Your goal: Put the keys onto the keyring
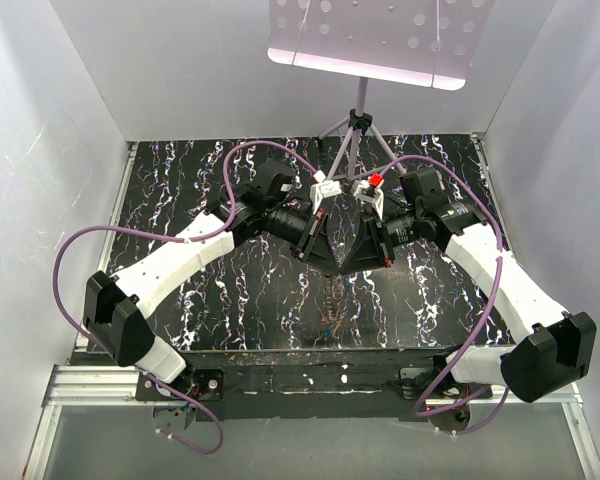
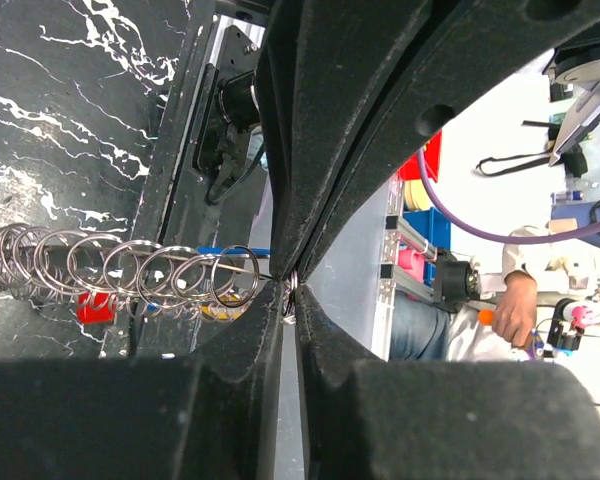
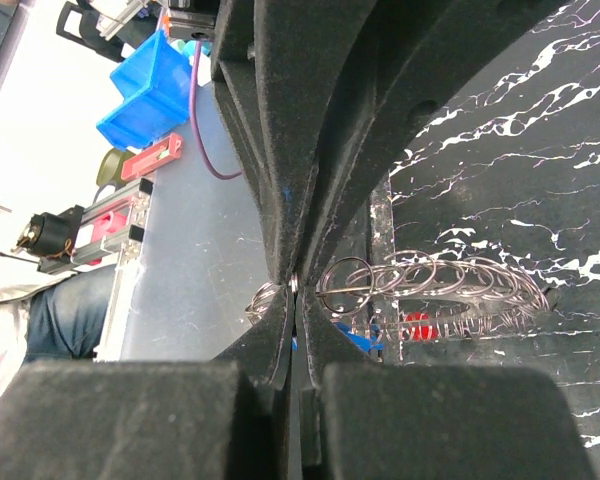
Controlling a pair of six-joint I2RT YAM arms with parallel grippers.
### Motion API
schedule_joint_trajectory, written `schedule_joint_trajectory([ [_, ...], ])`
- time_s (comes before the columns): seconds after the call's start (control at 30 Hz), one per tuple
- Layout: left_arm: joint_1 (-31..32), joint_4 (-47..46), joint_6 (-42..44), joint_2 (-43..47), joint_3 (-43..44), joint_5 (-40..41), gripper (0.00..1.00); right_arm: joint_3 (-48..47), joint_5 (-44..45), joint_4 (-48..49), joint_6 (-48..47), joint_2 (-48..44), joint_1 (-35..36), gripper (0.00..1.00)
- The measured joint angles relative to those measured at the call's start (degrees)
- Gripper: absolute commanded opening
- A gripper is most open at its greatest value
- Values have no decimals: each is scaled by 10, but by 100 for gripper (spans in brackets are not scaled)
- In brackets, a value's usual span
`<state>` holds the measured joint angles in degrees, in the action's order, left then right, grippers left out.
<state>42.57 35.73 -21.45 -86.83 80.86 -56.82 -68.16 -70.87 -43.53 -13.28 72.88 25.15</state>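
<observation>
Evidently both arms meet tip to tip above the middle of the table (image 1: 200,300). At the left of the left wrist view the keyring (image 2: 130,268), a string of overlapping wire loops, runs toward the centre of the frame. The keys (image 2: 95,306) hang under it, and we make out red, blue and yellow heads. The string ends at the centre, where the left gripper (image 2: 292,298) is clenched on a sliver of wire, its jaws almost together with only that glint between them. We judge the hold is meant to keep one loop steady while the other arm works at it.

In the right wrist view the right gripper (image 3: 293,300) is likewise clenched on wire at the frame's centre. There the loops trail off to the right with a red head below. We cannot tell whether both pinch the same loop. Each gripper's thick fingers crowd the pinch point and hide any split in the wire.

Around all this we see a perforated panel (image 1: 370,40) on a tripod at the top of the overhead view. A blue bin (image 3: 145,90) sits at the upper left of the right wrist view, and a seated person (image 2: 515,305) is beyond the table's edge.
</observation>
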Motion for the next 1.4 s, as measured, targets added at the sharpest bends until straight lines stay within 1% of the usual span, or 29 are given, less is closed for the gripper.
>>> schedule_joint_trajectory([
  [0.13, 0, 5, 9, -3, 5, -6, 0, 0, 1, 0, 3, 0, 0, 1],
  [0.2, 0, 7, 11, -3, 6, -6, 0, 0, 1, 0, 7, 0, 0, 16],
  [0.23, 0, 8, 13, -3, 6, -6, 0, 0, 2, 0, 10, 0, 0, 27],
  [0.27, 0, 8, 14, -3, 6, -4, 0, 0, 1, 0, 10, 0, 0, 34],
  [0.33, 0, 10, 16, -2, 6, 7, 0, 0, -2, 0, 15, -1, -1, 39],
  [0.43, 0, -8, 9, 12, -12, 24, 0, -13, -17, -3, 15, -2, -18, 43],
  [0.5, 0, -61, -16, 44, -59, 38, 0, -30, -32, -7, 14, -3, -43, 44],
  [0.53, 0, -105, -37, 68, -99, 45, 0, -40, -39, -9, 14, -5, -57, 44],
  [0.6, 0, -219, -98, 128, -193, 71, 0, -54, -47, -10, 11, -14, -80, 45],
  [0.67, 0, -370, -162, 188, -295, 111, 0, -57, -53, -13, 8, -29, -85, 46],
  [0.73, 8, -516, -212, 229, -381, 169, 0, -57, -56, -17, 2, -40, -85, 47],
  [0.8, 28, -661, -248, 250, -461, 252, 0, -64, -56, -21, -5, -42, -86, 47],
  [0.83, 42, -722, -259, 252, -491, 290, 0, -68, -56, -22, -9, -41, -86, 47],
  [0.9, 69, -814, -271, 240, -529, 356, 0, -78, -54, -24, -18, -37, -87, 47],
  [1.0, 93, -907, -272, 209, -542, 422, 0, -85, -50, -20, -26, -33, -88, 47],
  [1.1, 99, -964, -271, 197, -542, 463, 0, -85, -46, -6, -36, -30, -88, 47],
  [1.23, 101, -989, -272, 197, -538, 479, 0, -80, -46, 1, -78, -30, -89, 49],
  [1.4, 101, -977, -272, 197, -524, 474, 0, -91, -57, -57, -214, -23, -90, 53],
])
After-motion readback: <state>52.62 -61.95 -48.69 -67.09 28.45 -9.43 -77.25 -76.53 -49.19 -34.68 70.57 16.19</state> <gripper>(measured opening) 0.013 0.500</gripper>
